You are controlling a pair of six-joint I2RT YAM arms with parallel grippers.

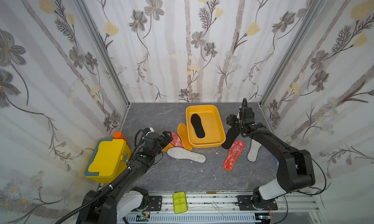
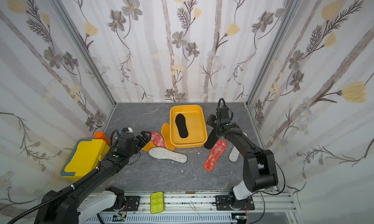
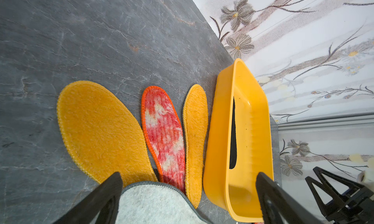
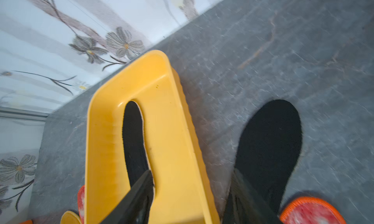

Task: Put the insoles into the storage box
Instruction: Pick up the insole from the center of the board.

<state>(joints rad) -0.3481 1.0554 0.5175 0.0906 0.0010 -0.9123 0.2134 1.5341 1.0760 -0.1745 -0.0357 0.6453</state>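
Just beside storage box [image 1: 213, 130], right arm [image 1: 269, 139] low, jaws apart.

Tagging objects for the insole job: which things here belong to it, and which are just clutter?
Job:
storage box; black insole inside it; black insole beside it; left red-orange insole; right red-orange insole; orange-yellow insole by box; half-hidden orange-yellow insole; left felt insole; right felt insole.

Clutter:
yellow lidded box; orange container; lime-green tray.
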